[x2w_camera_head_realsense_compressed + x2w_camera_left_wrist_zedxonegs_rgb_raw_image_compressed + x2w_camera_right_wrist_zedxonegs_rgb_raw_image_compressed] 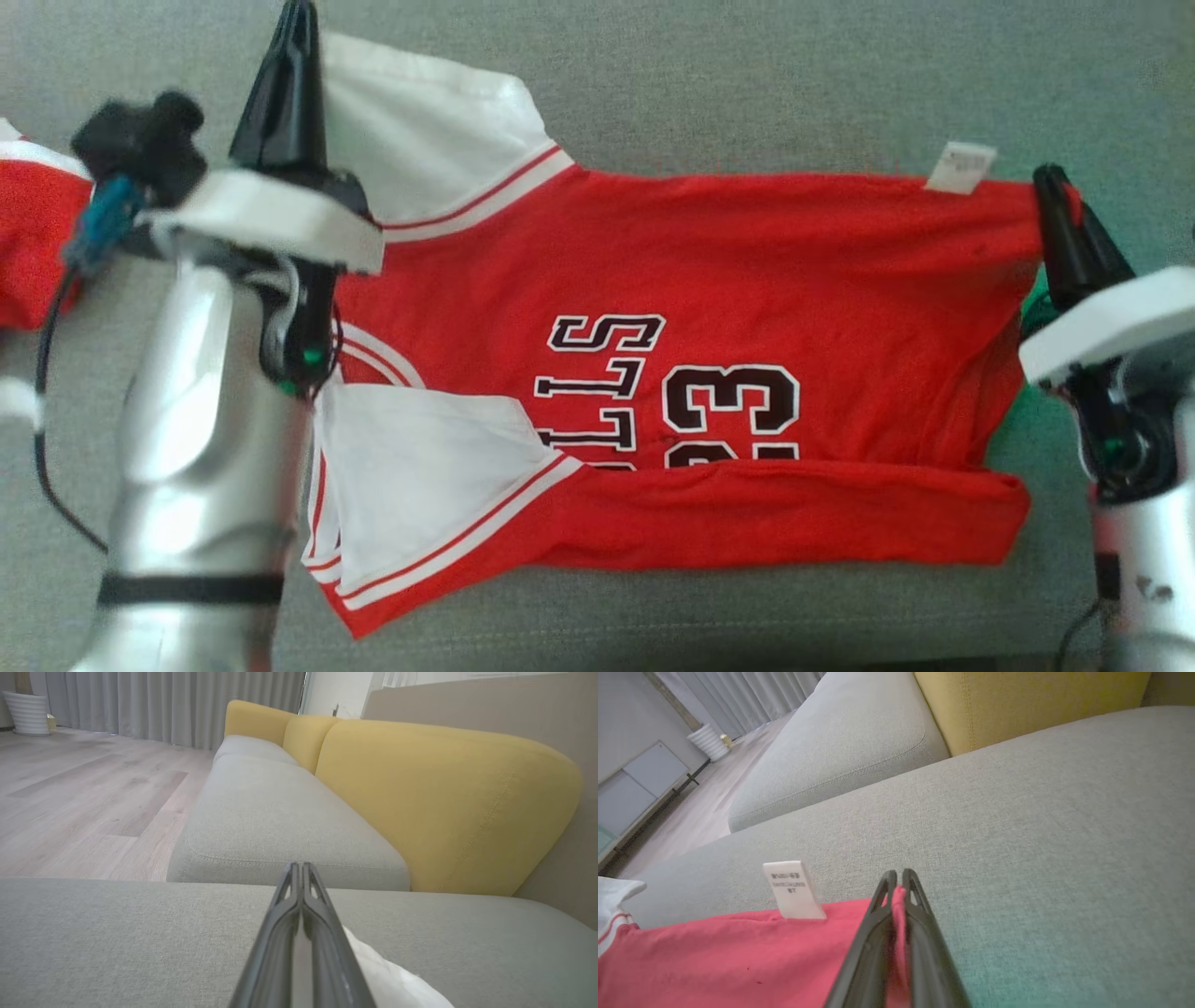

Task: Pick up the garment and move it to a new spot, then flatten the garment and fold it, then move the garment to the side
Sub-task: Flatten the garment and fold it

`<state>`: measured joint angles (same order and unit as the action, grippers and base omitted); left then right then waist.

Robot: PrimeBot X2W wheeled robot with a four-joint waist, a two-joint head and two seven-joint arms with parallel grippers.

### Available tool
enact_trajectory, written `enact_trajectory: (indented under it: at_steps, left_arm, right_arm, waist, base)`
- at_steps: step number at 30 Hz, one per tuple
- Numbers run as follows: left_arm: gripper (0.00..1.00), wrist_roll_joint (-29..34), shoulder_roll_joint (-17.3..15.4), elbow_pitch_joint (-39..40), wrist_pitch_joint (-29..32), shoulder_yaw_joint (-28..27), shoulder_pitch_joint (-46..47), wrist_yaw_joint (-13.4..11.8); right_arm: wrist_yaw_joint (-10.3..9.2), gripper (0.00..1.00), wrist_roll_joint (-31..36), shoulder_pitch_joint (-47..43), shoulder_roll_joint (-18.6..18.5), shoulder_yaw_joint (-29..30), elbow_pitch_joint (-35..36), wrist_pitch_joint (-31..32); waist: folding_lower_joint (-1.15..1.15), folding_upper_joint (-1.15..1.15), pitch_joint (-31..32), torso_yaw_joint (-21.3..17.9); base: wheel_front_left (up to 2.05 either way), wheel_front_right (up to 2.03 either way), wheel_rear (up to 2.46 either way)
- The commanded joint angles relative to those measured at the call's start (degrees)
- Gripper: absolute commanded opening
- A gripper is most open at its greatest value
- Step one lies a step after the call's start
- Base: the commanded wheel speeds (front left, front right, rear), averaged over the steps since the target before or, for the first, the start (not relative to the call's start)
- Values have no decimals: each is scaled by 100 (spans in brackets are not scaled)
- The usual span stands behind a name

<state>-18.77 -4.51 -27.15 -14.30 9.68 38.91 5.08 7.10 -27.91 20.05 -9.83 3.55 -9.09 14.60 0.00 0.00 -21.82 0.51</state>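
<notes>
A red jersey [728, 271] with white sleeves and dark lettering lies spread on the grey sofa seat, its near long edge folded over. My left gripper [297, 19] is shut at the far white sleeve [420, 140]; white cloth [387, 970] shows beside its closed fingers, and whether cloth is pinched there is hidden. My right gripper [1053, 182] is shut on the jersey's far right corner; red fabric [899, 905] is pinched between its fingers. A white label [794, 890] sticks up from the hem just left of them.
A second red and white garment [33, 233] lies at the left edge. Yellow back cushions [444, 802] and another grey seat cushion [271, 816] stand beyond the seat. Wood floor [84, 798] lies to the left of the sofa.
</notes>
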Motion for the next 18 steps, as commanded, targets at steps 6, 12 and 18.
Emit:
enact_trajectory:
  at_steps: [6,12,18]
  left_arm:
    - [0,-147,-113,1407,-70,-342,-1030,-65]
    - [0,-452,-59,2522,199,-458,-2398,-311]
    - [0,-685,-15,3215,629,-449,-3516,-573]
  right_arm:
    - [39,0,-294,-615,82,49,535,12]
    - [39,0,85,-1229,133,-59,790,-128]
    - [39,0,259,-1832,340,149,948,-261]
  waist:
    - [0,0,142,37]
    - [0,0,205,73]
    - [0,0,292,144]
  base:
    - [0,0,0]
    - [0,0,0]
    - [0,0,0]
